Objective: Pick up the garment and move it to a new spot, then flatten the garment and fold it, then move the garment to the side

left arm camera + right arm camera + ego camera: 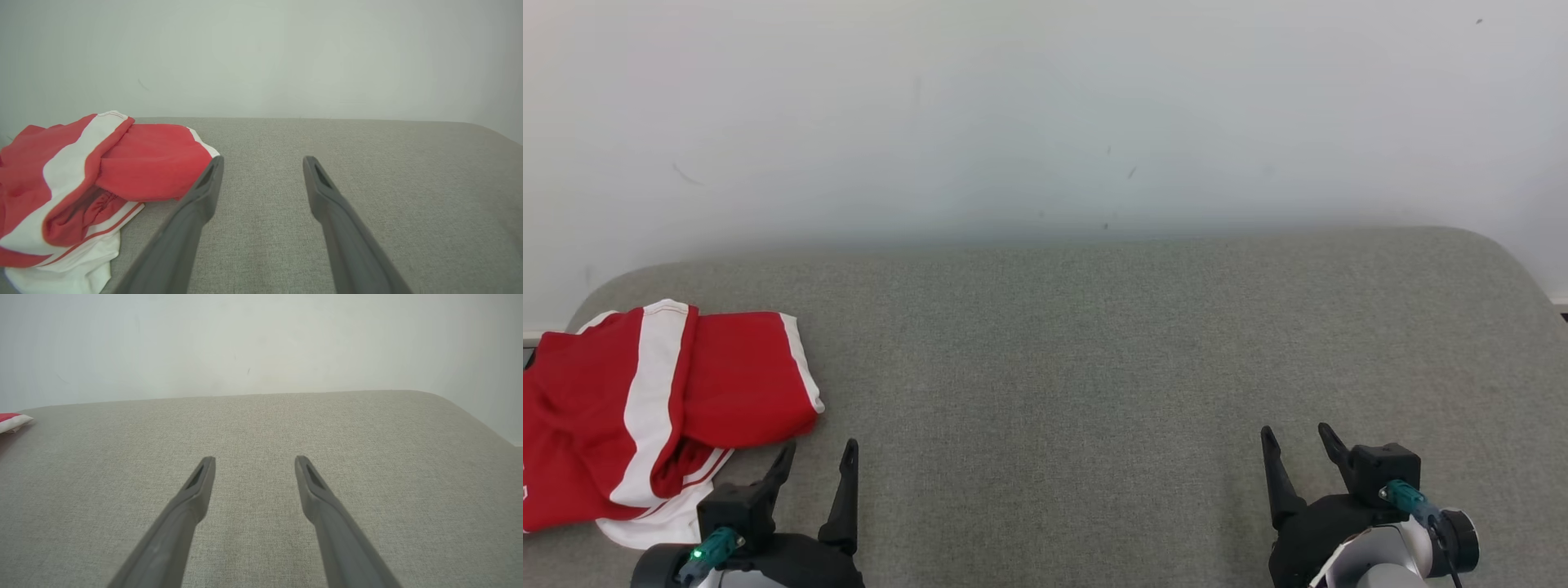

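Red and white crumpled cloth garment [662, 408] lies bunched at the left end of the grey fabric-covered worktop [1094, 367]. The left gripper [819, 447], fingers spread and empty, sits just beside it. The right gripper [1295, 429], likewise spread, is well apart at the right.

So the surface is a grey fabric-covered pad [1094, 367], kind of a coarse weave, with rounded far corners. Lying right on it at the left end is a crumpled red garment [662, 416] with white stripes, its white bit nearest the front.
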Controlling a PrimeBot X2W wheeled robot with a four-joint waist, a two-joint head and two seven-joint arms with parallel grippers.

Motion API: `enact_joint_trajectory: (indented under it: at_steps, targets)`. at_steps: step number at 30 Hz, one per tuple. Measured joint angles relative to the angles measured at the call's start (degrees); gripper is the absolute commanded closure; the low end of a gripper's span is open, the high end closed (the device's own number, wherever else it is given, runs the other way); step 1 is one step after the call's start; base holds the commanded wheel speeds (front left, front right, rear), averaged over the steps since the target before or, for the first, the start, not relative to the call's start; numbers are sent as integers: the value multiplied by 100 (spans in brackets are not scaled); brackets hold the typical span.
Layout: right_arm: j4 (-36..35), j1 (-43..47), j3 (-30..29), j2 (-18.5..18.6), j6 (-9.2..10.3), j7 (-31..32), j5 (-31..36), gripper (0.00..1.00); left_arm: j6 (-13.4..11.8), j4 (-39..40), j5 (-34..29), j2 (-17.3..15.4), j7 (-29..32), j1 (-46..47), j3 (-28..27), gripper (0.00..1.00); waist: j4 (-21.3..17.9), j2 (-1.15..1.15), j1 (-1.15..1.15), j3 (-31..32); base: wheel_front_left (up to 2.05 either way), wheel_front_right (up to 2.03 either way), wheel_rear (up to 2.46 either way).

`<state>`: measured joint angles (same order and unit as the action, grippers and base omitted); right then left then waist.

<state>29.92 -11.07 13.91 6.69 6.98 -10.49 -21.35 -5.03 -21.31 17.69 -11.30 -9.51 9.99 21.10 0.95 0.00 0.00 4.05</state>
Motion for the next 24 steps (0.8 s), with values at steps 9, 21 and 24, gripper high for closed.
enact_joint_trajectory:
  at_steps: [9,21,24]
  targets:
    - [-96,3,-43,12,15,326,140,0,-52,-9,-51,-46,346,-2,-147,0,-17,0,0,1,0,0,0]
    - [-433,125,-271,103,15,597,140,0,-58,75,108,-3,654,15,-146,0,86,0,0,-10,0,0,0]
    - [-482,247,-332,155,15,636,149,0,-71,132,41,33,679,135,-96,0,201,0,0,-15,0,0,0]
